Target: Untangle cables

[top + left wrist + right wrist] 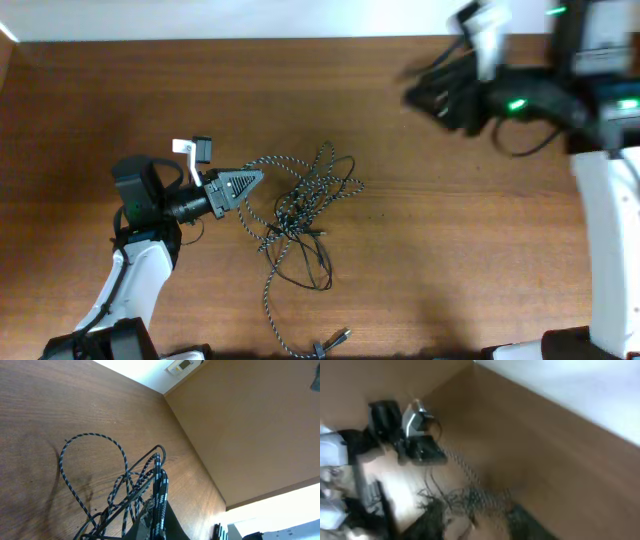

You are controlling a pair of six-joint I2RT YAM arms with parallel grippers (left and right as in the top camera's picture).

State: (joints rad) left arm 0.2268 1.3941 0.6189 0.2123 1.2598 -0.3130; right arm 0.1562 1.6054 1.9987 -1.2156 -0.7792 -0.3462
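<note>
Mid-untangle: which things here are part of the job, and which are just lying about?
Job: braided cable; black cable; left gripper, shut on the braided cable.
Not the job: table; wall box.

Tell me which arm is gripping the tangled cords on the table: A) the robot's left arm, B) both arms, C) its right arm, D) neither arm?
A: the left gripper is shut on the braided cable at the tangle's edge, while the right gripper hangs far off near the table's back corner, touching no cable.
</note>
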